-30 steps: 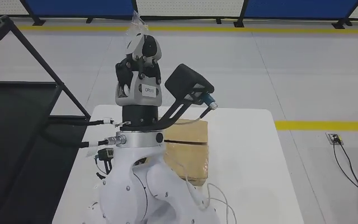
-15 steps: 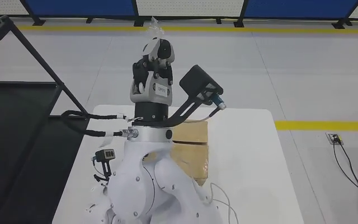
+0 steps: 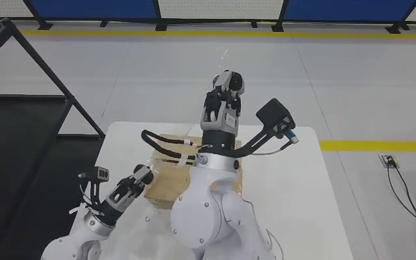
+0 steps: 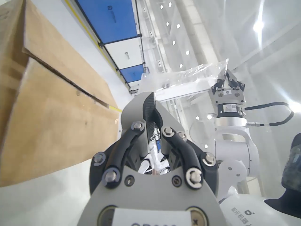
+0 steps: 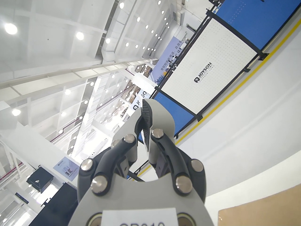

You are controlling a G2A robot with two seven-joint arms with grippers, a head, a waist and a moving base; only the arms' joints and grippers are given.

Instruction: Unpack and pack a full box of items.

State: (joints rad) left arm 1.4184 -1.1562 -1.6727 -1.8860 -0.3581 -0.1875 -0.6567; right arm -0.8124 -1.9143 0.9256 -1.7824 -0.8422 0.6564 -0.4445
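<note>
Overhead, the right gripper [image 3: 226,73] stands raised high, at about 12 o'clock from the cardboard box [image 3: 162,190] in the top view, with its fingertips pointing upward. Its jaws are clamped together on one corner of a clear plastic bag [image 4: 190,77]. In the left wrist view the bag is pinched at the very tips and spreads out sideways from them, crinkled and see-through. It may be empty, though through the glare I cannot tell for sure.

The box rests on the white table [image 3: 292,195], near the table's middle and partly hidden from above. Its top flaps lie down, with a dark seam running between them and one flap edge sitting slightly proud.

The left gripper [image 3: 145,171] is down low, at about 8 o'clock from the box, just beside its side wall and angled toward it. Whether it touches the cardboard cannot be told. Its jaws are drawn together, pad against pad, and nothing shows between them.

On the floor at 3 o'clock from the table runs a yellow line [image 3: 367,145]. A black frame [image 3: 39,84] stands at about 10 o'clock, well apart from the box.
</note>
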